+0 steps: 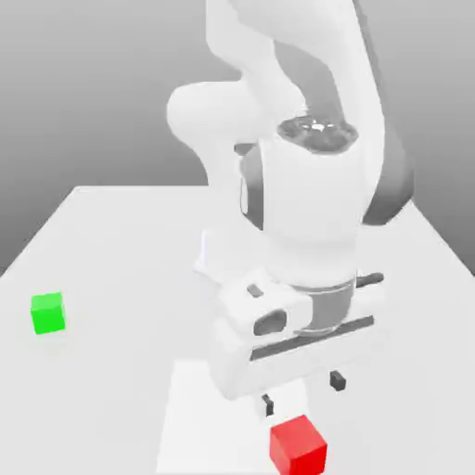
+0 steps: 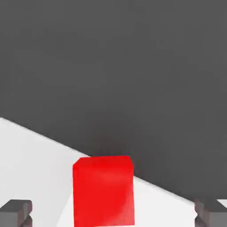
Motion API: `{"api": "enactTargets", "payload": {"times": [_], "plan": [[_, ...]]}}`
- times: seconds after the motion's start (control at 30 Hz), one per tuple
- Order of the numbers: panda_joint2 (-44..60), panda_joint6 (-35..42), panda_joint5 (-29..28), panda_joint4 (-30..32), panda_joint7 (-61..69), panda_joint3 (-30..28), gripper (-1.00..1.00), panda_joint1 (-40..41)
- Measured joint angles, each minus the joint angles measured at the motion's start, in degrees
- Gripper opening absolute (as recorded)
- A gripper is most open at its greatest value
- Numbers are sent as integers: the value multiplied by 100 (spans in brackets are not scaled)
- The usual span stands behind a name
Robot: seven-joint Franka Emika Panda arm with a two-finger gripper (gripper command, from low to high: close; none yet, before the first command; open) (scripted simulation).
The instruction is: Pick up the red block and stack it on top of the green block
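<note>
Approach step in hand: gripper [image 1: 303,392] spread wide, empty, poised above the red block [image 1: 298,445] near the bench [image 1: 121,241] front edge — green block [image 1: 47,314] well apart. Next: descend, close squarely.

No readable text, labels, brands, numbers or signs anywhere. Red block [image 1: 298,445] faces plain, green block [image 1: 47,313] faces plain, arm housing unmarked, table [image 1: 121,250] unmarked.
</note>
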State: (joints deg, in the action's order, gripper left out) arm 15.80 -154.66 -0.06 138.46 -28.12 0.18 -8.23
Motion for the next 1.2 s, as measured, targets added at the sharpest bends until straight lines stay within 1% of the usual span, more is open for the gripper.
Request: {"api": "enactTargets", "payload": {"times": [0.1,0.13,0.33,0.53,0.77,0.93,1.1,1.2], "plan": [[623,-502,-14,-86,4,0,0,-4],[750,-606,-4,-105,10,-8,-100,-13],[814,-656,-10,-115,6,-6,-100,-11],[-111,101,-26,50,63,-35,-100,41],[-909,249,-508,612,1372,-1003,-100,1144],[-1407,276,-761,1033,2463,-1615,-100,2328],[-1844,283,-843,1462,3674,-2134,-100,3338],[-2069,275,-805,1723,4463,-2498,-100,3774]]}}
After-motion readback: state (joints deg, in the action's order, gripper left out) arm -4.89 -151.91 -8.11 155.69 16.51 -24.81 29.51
